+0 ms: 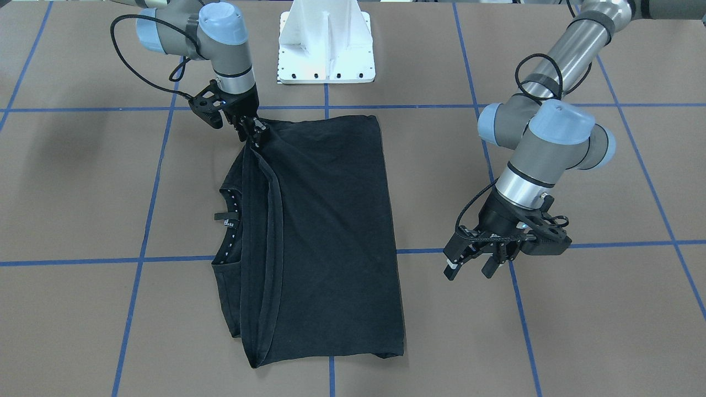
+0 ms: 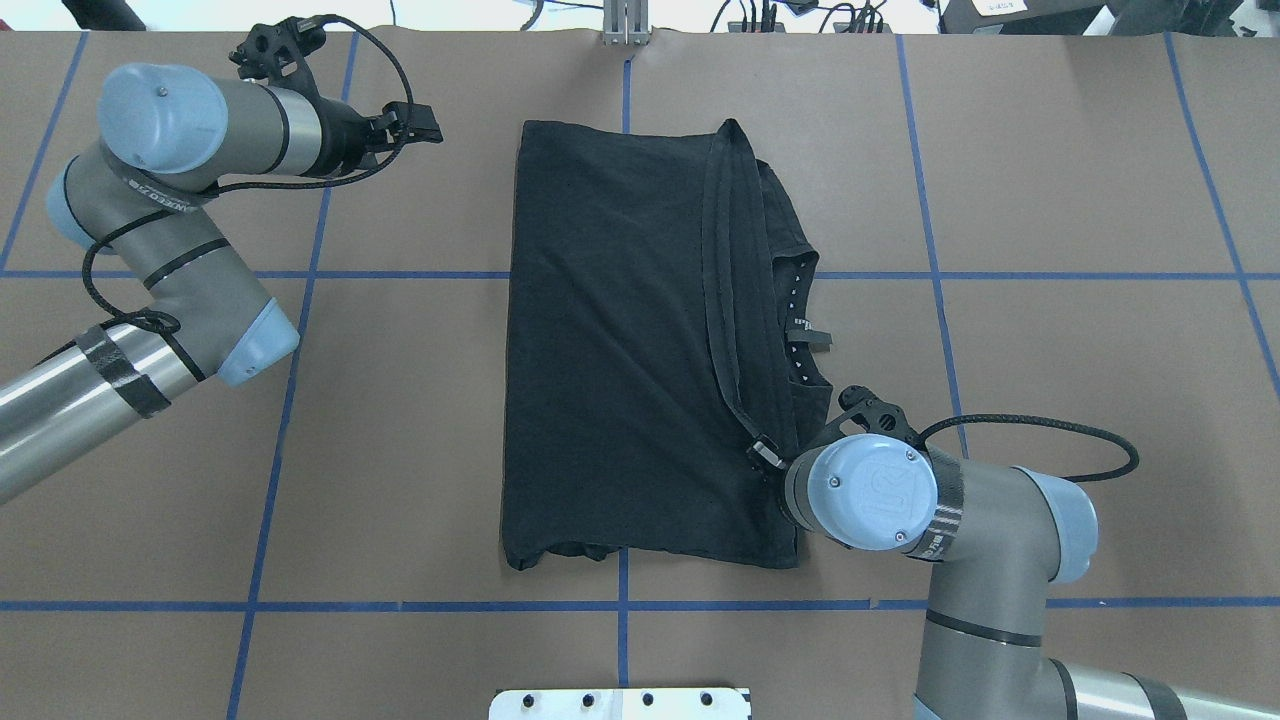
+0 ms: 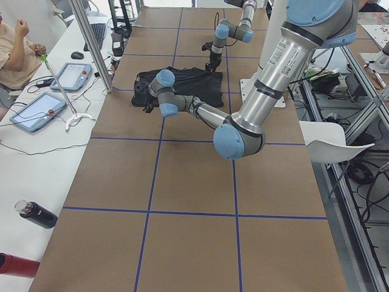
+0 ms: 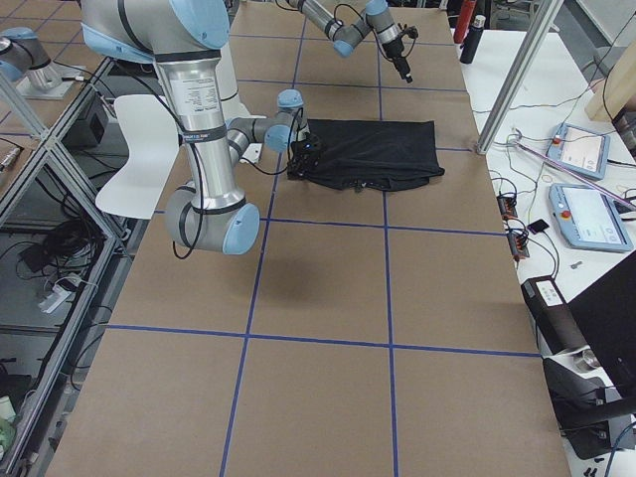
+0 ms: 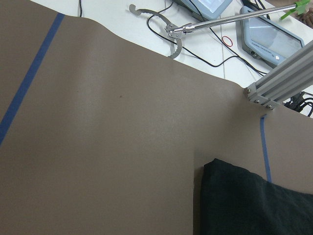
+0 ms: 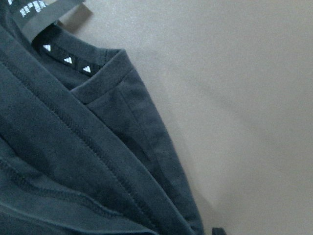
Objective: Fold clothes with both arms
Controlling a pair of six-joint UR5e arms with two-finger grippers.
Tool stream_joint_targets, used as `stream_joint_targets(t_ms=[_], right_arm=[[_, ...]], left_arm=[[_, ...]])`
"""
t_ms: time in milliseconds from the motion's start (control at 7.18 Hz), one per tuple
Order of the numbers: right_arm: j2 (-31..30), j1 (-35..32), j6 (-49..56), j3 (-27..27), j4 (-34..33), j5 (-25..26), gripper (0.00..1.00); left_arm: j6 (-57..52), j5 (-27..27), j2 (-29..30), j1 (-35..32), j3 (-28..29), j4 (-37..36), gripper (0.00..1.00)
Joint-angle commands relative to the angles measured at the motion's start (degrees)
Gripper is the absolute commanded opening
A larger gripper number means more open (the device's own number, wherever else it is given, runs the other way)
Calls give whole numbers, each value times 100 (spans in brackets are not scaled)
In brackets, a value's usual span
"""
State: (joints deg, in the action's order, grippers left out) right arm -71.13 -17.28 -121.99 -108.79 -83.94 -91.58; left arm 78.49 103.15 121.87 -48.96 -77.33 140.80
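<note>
Bright even overhead light, soft faint shadows on the table [image 1: 83, 182], all views sharp, no glare

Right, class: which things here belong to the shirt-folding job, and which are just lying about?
Job:
black T-shirt
right gripper, closing on its edge
left gripper, open, off to the side

Lying about:
tablet
black bottle
red bottle

A brown table [image 1: 83, 182] crossed by blue tape lines [image 1: 83, 110] fills the frame. In the left side view, a white bench [image 3: 36, 158] runs down the left edge, and a white chair [image 3: 331, 149] stands at middle right.
</note>
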Motion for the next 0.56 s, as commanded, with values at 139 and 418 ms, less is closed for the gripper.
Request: stream_joint_targets(t_ms=[139, 418], right_arm=[[20, -12, 0, -72, 0, -9, 0], [29, -21, 0, -194, -17, -26, 0]], left_arm=[[0, 3, 3, 0, -1, 0, 100], [52, 21, -6, 0, -45, 0, 100]])
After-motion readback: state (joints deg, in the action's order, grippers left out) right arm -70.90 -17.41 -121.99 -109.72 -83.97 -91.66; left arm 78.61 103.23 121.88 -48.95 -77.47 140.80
